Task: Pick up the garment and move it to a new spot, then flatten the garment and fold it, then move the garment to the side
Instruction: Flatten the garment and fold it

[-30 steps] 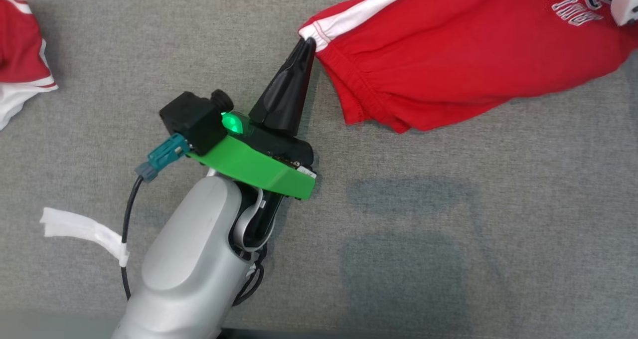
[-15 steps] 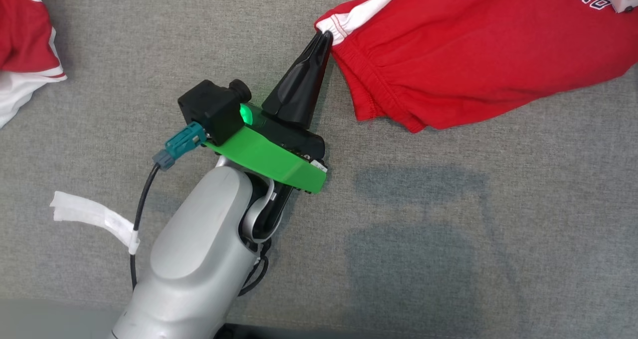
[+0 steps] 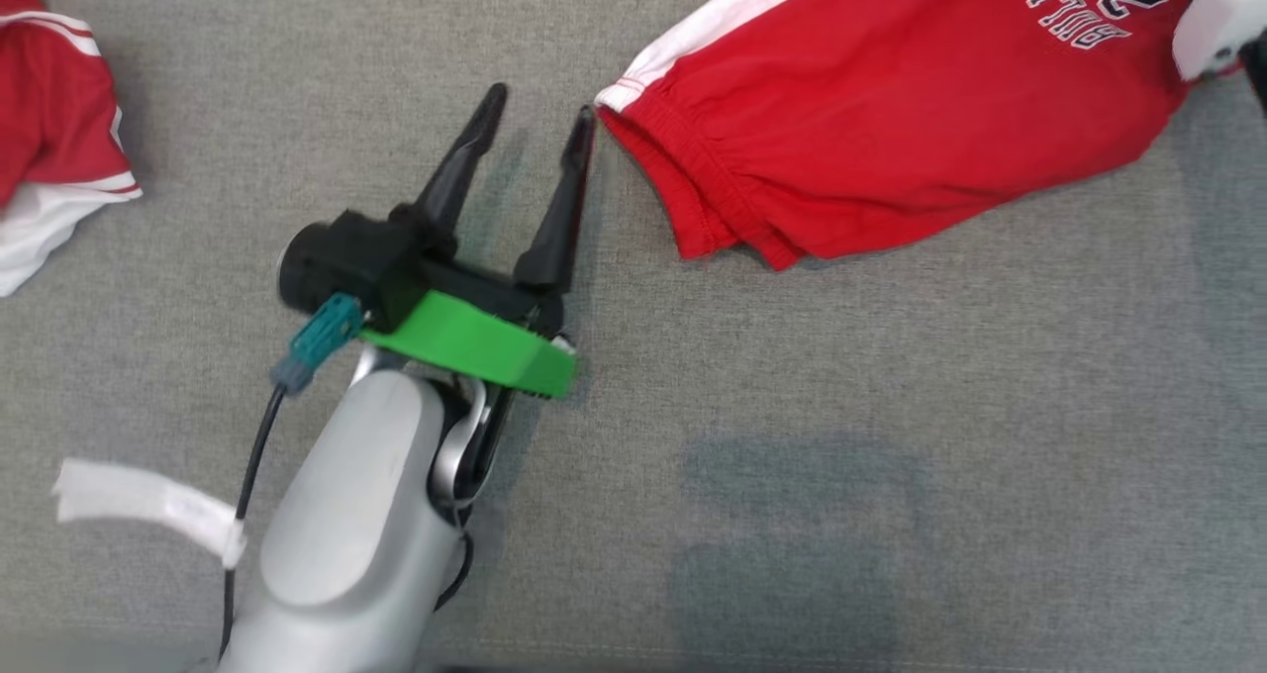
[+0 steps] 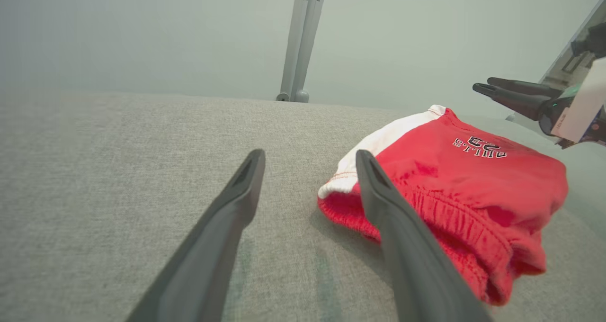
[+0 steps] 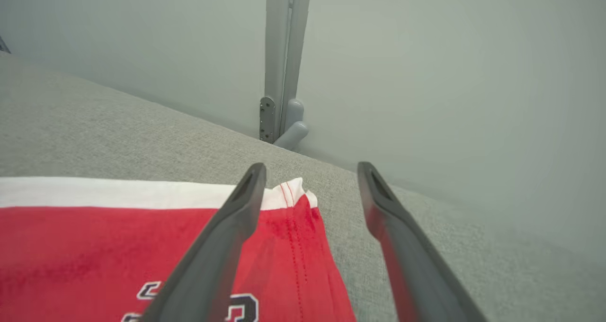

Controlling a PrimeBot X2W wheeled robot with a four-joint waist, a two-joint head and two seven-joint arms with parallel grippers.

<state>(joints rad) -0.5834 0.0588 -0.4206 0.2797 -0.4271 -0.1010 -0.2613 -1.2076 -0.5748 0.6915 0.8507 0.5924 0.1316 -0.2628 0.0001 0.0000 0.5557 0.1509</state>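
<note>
The garment, red shorts with a white side stripe and dark lettering, lies on the grey fabric surface at the upper right. My left gripper is open just left of the waistband corner, holding nothing; its right finger is close beside the cloth. In the left wrist view the left gripper stands open with the garment to the right of its fingers. My right gripper is open above the far corner of the garment, and nothing is between its fingers. The right gripper hovers beyond the shorts.
A second red and white garment lies at the left edge. A white tape tag hangs from the left arm's cable. A white part of my right arm is at the top right. A grey post stands behind the surface.
My left gripper has opened and let go of the waistband corner, drawing back slightly to the left. The garment now lies loose on the surface. The head camera has shifted a little.
</note>
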